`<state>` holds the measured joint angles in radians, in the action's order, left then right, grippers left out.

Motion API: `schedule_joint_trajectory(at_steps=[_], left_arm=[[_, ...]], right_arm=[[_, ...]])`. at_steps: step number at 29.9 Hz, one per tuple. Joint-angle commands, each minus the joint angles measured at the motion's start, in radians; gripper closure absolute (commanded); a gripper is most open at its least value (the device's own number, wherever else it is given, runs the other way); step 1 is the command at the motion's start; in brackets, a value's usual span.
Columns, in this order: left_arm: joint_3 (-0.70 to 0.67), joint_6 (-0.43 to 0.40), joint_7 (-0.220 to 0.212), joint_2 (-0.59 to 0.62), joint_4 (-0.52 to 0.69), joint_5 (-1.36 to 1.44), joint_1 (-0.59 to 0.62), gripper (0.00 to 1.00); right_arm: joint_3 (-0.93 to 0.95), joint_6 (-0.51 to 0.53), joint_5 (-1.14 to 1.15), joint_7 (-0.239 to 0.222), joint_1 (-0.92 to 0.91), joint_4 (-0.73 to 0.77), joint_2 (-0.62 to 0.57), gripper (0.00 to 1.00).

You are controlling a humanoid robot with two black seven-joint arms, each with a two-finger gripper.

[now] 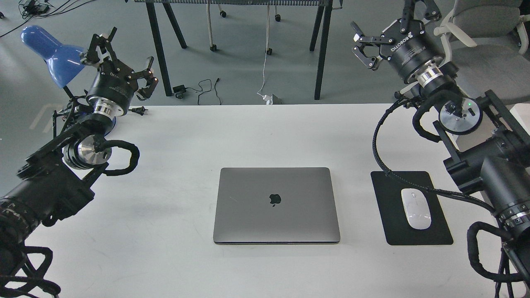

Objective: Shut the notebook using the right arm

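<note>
Right gripper (374, 43): raised at the far right corner of the table, fingers spread and holding nothing, likely parked high so it clears the desk.
Notebook (276, 205): lies well below and to the left of that gripper, flat on the white table (186, 136), lid down with the logo facing up; no keyboard or screen shows, so the closing looks done.
Gap between them: wide, with no contact; the right arm (476, 157) bends back along the table's right edge, which suits a rest pose rather than a reach.
Mouse pad (416, 207): black, below the gripper and just beside the arm's lower links, to the right of the notebook and apart from it.
Mouse (415, 208): white, resting on the pad, with the arm's looped cable passing just over the pad's far corner.
Left gripper (120, 66): far across from the right one, at the opposite corner, fingers apart and empty, kept out of the way.
Lamp (51, 51): blue shade just behind the left gripper, beyond the table edge.
</note>
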<state>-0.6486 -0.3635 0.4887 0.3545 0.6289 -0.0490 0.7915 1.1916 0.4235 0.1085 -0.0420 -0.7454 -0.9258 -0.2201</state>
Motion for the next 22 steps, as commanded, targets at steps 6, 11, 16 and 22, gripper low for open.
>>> schedule_joint_trajectory(at_steps=[6,11,16,22], left_arm=[[0.0,0.0,0.0,0.0,0.0,0.0,-0.001,0.0],[0.0,0.0,0.0,0.0,0.0,0.0,-0.001,0.0],[0.0,0.0,0.0,0.0,0.0,0.0,-0.001,0.0],[0.0,0.0,0.0,0.0,0.0,0.0,-0.001,0.0]], right_arm=[[-0.015,0.012,0.002,-0.001,0.073,-0.07,-0.007,0.0],[-0.01,0.012,0.002,-0.001,0.087,-0.071,-0.013,0.0],[-0.003,0.011,0.002,-0.001,0.087,-0.07,-0.013,0.0],[-0.001,0.008,0.002,-0.001,0.086,-0.068,-0.008,0.0]])
